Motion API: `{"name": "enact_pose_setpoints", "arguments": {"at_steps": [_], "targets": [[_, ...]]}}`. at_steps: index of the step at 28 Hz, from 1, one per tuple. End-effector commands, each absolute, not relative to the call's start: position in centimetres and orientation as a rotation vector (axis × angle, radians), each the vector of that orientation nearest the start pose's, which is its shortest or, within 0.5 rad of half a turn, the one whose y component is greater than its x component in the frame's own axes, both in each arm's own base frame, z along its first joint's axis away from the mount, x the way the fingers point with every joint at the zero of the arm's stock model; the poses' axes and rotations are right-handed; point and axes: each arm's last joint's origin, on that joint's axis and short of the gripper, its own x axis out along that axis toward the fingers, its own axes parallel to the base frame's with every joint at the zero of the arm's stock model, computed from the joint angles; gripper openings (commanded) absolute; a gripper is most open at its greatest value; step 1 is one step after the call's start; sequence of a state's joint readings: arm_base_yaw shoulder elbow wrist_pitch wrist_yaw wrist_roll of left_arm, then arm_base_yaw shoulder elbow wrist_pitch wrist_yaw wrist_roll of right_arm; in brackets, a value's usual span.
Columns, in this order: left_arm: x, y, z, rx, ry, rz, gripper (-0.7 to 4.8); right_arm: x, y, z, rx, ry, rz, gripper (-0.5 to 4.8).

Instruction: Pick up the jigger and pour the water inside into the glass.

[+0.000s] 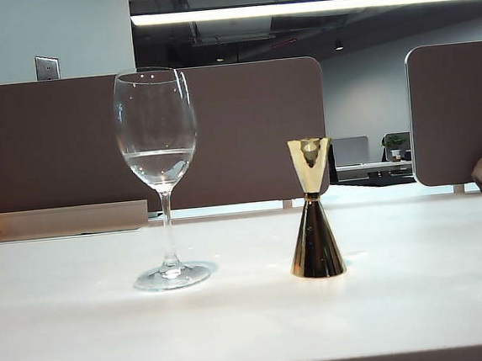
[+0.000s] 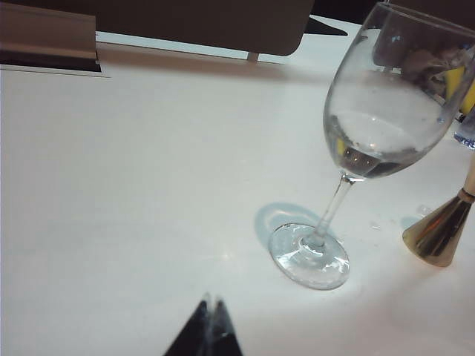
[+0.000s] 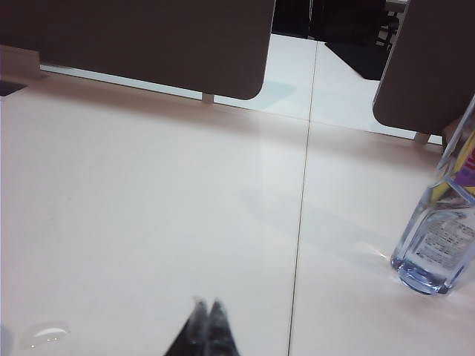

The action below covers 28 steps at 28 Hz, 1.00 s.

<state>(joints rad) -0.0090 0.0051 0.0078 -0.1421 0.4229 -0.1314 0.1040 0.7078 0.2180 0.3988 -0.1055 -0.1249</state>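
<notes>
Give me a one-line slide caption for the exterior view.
Gold jigger stands upright right of the water-holding wine glass on the white table; no arm visible.

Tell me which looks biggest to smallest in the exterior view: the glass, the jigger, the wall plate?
1. The glass, tallest.
2. The jigger, about half as tall.
3. The wall plate, smallest-looking, but it is farther back, so its true size is unsure.
</notes>
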Motion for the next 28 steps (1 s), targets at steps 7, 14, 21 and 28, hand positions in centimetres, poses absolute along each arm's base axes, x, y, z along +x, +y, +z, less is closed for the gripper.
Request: {"name": "enact_pose_setpoints", "arguments": {"at_steps": [7, 14, 21, 28], "targets": [[9.4, -1.3, 15.2, -0.158, 0.168, -0.421, -0.05, 15.9, 2.0, 20.7, -0.123, 0.055, 0.213, 0.00], [9.4, -1.3, 15.2, -0.158, 0.168, -0.421, -0.05, 14.9, 1.9, 21.2, -0.124, 0.044, 0.213, 0.00], [9.4, -1.3, 15.2, -0.158, 0.167, -0.422, -0.05, 11.9, 1.5, 22.1, -0.139, -0.009, 0.195, 0.00], [9.4, -1.3, 15.2, -0.158, 0.167, -0.421, -0.05, 9.9, 1.2, 20.5, -0.119, -0.037, 0.150, 0.00]]}}
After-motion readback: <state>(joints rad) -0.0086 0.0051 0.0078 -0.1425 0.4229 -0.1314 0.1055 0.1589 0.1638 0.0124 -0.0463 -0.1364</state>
